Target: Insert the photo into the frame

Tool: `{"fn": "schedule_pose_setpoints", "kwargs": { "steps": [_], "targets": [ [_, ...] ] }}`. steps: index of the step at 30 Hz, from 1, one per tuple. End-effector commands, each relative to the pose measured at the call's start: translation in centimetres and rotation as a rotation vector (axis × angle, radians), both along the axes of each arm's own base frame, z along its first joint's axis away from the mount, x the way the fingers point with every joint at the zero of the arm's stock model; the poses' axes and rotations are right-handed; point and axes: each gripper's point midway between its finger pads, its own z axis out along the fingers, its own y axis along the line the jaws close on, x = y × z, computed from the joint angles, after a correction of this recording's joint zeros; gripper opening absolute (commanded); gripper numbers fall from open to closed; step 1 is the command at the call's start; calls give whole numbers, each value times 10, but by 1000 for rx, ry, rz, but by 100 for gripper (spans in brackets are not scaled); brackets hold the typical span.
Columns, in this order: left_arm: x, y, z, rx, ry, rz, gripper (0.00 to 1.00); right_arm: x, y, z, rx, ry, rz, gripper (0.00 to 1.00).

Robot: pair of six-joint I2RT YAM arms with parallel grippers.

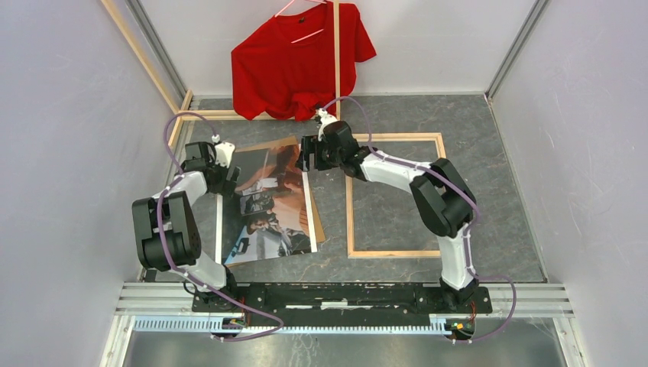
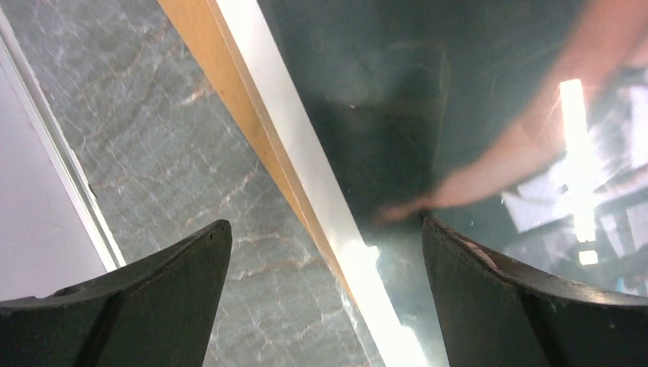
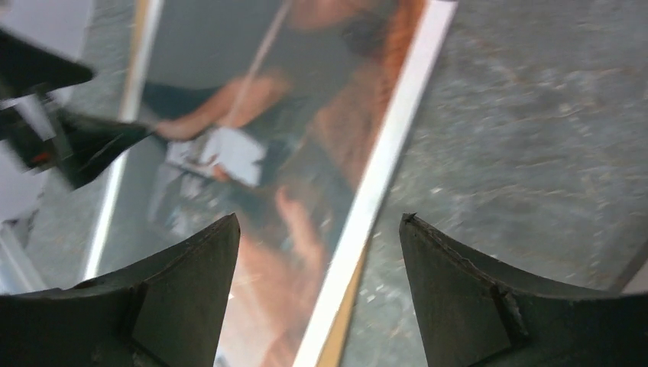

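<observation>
grey marbled table (image 1: 497, 153) fills the top view, matte and veined. right of centre lies the frame (image 1: 397, 253), a thin pale-wood rectangle, flat, with bare table showing through it. left of centre sits the photo (image 1: 267, 206), glossy, face up, on a brown cardboard sheet (image 1: 319, 229) (the left wrist view catches a glare streak on the gloss, and the white border up close). a red t-shirt (image 1: 294, 61) hangs at the top. left gripper (image 2: 325, 229) is spread wide over the photo's bordered edge. right gripper (image 3: 317, 222) is also spread, above the opposite white border.
</observation>
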Motion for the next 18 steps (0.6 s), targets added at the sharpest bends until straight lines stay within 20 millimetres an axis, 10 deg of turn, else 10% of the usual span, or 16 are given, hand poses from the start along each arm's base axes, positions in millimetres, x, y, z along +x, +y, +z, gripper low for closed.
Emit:
{"fn": "schedule_pose_setpoints", "kwargs": {
  "steps": [1, 7, 18],
  "targets": [
    [-12, 4, 26, -49, 40, 1, 100, 36, 0, -10, -32, -34, -21, 83],
    [-5, 36, 51, -35, 2, 54, 100, 45, 8, -39, -20, 15, -18, 83],
    [-14, 81, 7, 68, 57, 193, 100, 60, 9, -71, 48, 91, -36, 83]
  ]
}}
